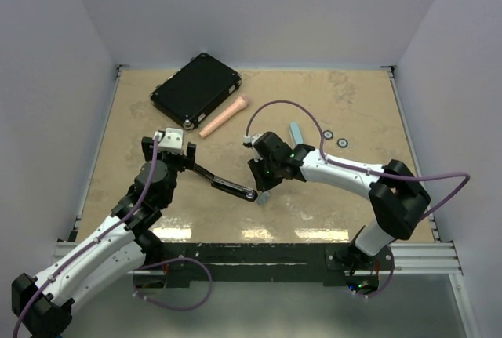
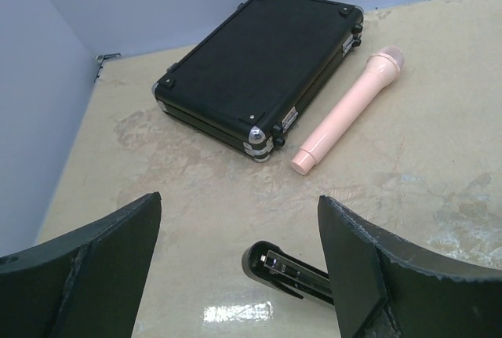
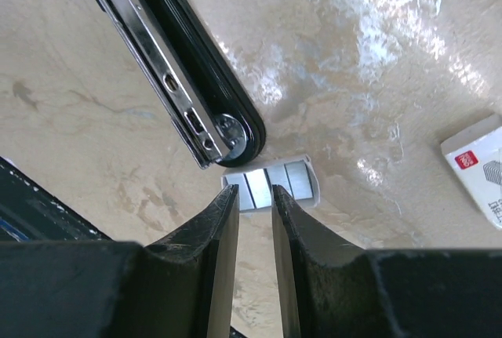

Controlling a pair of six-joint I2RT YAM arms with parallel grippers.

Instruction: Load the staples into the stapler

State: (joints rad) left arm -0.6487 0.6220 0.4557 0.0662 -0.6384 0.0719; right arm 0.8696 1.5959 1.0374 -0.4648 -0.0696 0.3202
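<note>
**Fig. Hazards ahead of the pick.**

**Top view:** the stapler lay opened flat at centre frame, running from upper left to lower right. The staples lay on the table just beside its lower-right end.

**Right wrist view:** the right gripper stood at the strip with its fingers set close but not together. A slit of table showed between them and nothing was pinched.

- The strip lay crosswise to that slit and looked wider than it — closing from here would probably land on top of the staples or nudge them aside rather than grasp them.
- Whether the tips touched the strip could not be told.
- A thin, flat, ribbed block would likely skid on the glossy top, or break apart under an off-centre squeeze.
- The stapler's tip sat near the left-hand finger in this view, so a sideways correction could knock the metal channel out of line.

**Left wrist view:** the left gripper was spread wide. The stapler's other end showed at lower centre between its fingers, unclamped — an unheld stapler might slide away when the strip is pushed into it.

The box at right and the case at upper centre lay well apart from the work.
</note>
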